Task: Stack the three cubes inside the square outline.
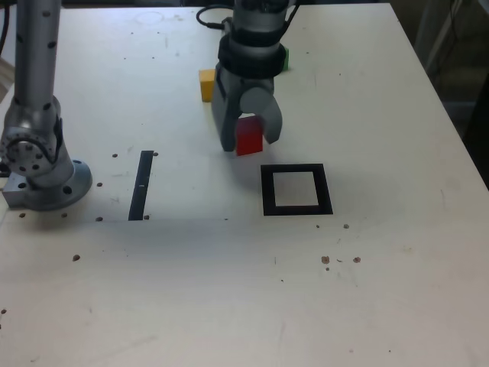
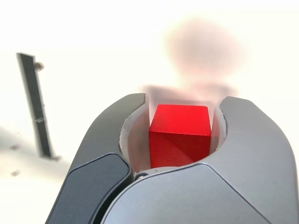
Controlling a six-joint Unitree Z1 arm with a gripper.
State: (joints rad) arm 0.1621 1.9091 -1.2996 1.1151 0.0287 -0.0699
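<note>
- Gripper (image 2: pixel 183 103) clasping red cube (image 2: pixel 180 144) between its pads; we'd flag slip if the pinch is loose.
- Square outline (image 1: pixel 269 191) just beside; releasing early could miss it.
- Yellow cube (image 1: pixel 206 86), green cube (image 1: pixel 286 60) behind arm; careless swing might knock them.

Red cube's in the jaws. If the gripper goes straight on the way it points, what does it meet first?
Probably the bare tabletop: the gripper points down at it, red cube between the jaws. Depth is unclear, so the square outline nearby may be closer than it looks.
</note>
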